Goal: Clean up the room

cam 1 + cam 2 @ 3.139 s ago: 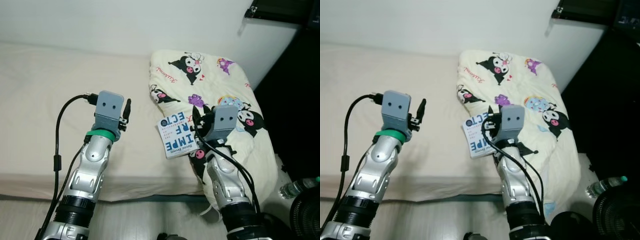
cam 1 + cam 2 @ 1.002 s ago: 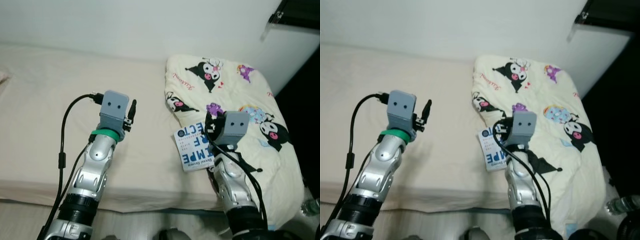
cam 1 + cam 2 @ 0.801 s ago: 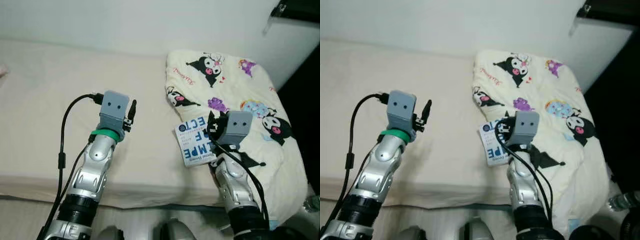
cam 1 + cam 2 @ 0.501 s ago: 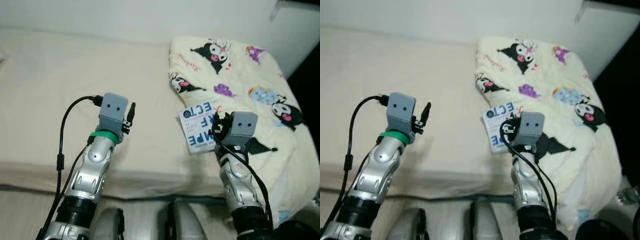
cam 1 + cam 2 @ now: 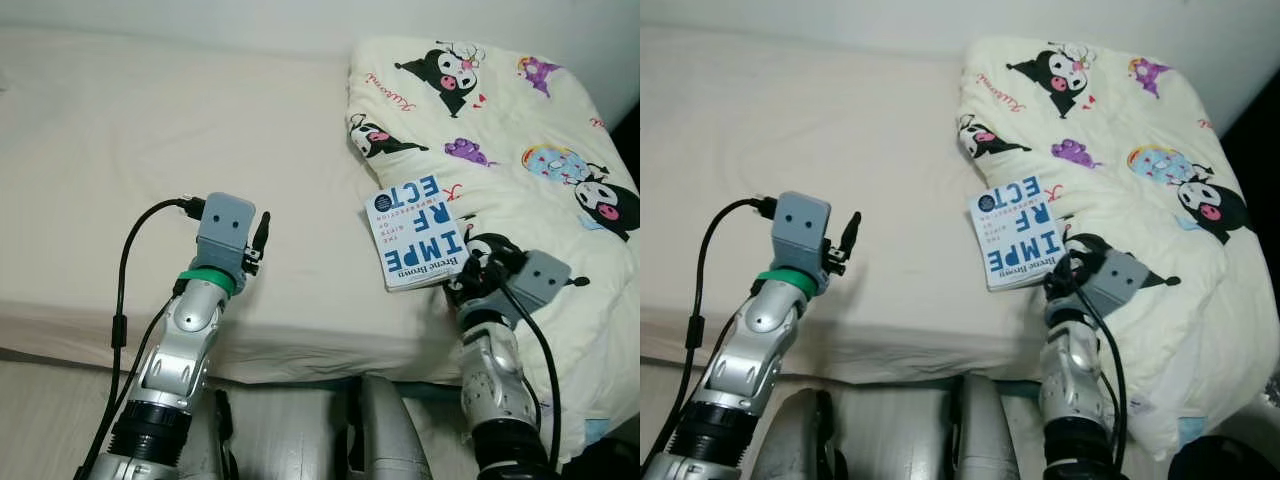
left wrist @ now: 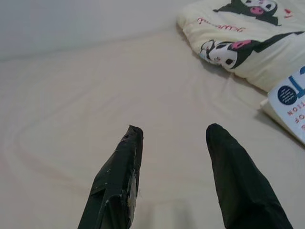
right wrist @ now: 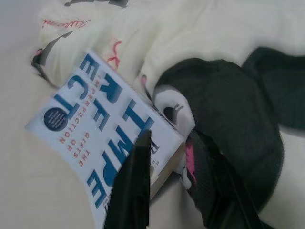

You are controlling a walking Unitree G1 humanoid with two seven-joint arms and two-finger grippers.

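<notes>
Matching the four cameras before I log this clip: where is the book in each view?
Left eye: book centre-right, against the blanket.
Right eye: book just right of centre.
Left wrist: its corner at the right edge.
Right wrist: book centre-left, between the right gripper jaws.
Shared landmark: the blanket.

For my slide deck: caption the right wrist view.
Right gripper fingers open near the corner of a white paperback book lying against a cartoon-print blanket on the bed.

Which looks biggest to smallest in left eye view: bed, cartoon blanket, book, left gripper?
1. bed
2. cartoon blanket
3. book
4. left gripper, smallest; seen edge-on and nearer the camera, so its true size is unsure.
</notes>
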